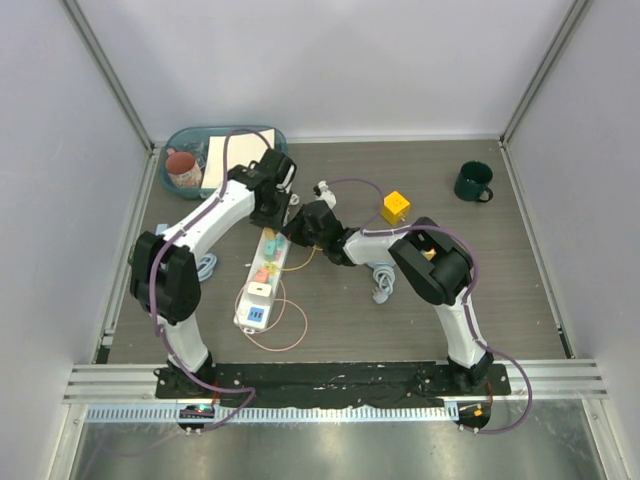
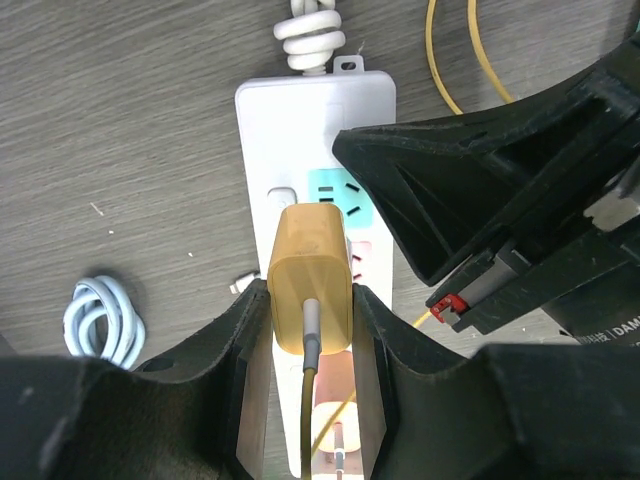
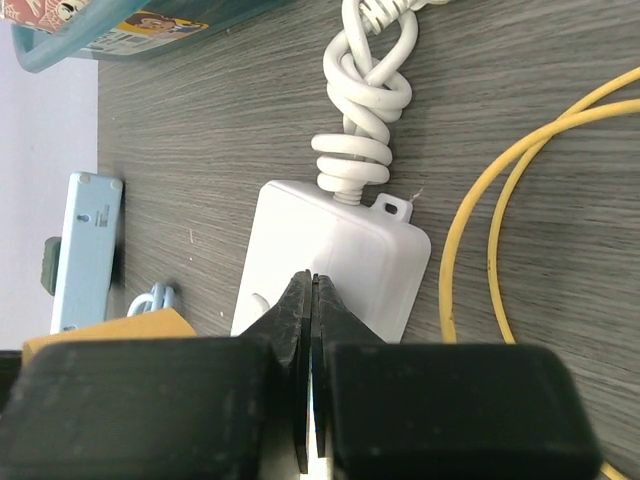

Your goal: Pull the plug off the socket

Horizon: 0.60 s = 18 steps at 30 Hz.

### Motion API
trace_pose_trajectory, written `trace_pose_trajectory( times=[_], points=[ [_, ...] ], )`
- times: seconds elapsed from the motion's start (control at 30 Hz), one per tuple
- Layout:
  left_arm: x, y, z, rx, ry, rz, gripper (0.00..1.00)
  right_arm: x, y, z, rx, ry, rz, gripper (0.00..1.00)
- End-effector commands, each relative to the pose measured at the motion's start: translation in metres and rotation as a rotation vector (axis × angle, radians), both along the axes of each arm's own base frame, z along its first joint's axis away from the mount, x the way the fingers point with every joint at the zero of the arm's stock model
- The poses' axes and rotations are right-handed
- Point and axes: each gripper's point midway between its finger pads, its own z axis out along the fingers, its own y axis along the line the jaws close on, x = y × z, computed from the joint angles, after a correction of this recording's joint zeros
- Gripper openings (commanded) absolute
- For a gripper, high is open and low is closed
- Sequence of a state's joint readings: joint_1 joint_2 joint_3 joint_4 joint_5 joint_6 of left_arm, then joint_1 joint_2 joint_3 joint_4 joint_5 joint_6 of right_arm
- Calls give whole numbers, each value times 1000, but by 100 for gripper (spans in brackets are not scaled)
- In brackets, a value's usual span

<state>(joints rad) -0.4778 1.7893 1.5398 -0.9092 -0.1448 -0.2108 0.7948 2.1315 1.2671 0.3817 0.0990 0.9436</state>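
- Top view: the socket (image 1: 266, 258), a long white strip, runs down the middle of the frame from just under the two grippers. A white square block sits on its lower part, just above the blue outlet face (image 1: 255, 315) and well apart from both grippers.
- The left gripper (image 1: 272, 213) and right gripper (image 1: 302, 228) crowd the socket's upper end. How their jaws stand cannot be read from here.
- Left wrist view: the left gripper (image 2: 310, 300) is part-open, its jaws flat against the two sides of a tan adapter (image 2: 311, 265). The adapter has a yellow cord (image 2: 312, 330) and is already out of the socket (image 2: 300, 110), held above it at frame centre. That adapter is what the gripper has hold of; it is the plug to pull.
- The right gripper (image 2: 365, 165) fills the right of the frame, its tip over the socket body beside the teal outlet face (image 2: 345, 200).
- Right wrist view: the right gripper (image 3: 311, 290) is fully closed and grips nothing. Its tips are together over the socket (image 3: 345, 250) near the corded end, at frame centre, and it looks to be pinning the socket down.
- Judgement: the pull had to go straight along the prongs, without rocking, while the right tip pressed the socket flat. Otherwise the whole strip was likely to lift with it.
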Motion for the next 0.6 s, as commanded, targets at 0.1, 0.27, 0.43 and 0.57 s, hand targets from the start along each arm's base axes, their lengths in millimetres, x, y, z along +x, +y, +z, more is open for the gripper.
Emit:
trace_pose_trajectory(
  times=[0.1,0.27,0.43,0.57],
  points=[
    [42,-12,73,-45,-200,32,0,-35,-44,-44,-226,92,34,1],
    [63,-22,107,-95,-293,36,0,-28,-40,26,-102,-32,55,4],
    [75,-63,111,-257,-268,-28,0,-14,-84,122,-75,-180,-66,25],
    [88,-100,107,-389,-282,-76,0,-15,-156,148,-161,-249,-248,45]
  ],
)
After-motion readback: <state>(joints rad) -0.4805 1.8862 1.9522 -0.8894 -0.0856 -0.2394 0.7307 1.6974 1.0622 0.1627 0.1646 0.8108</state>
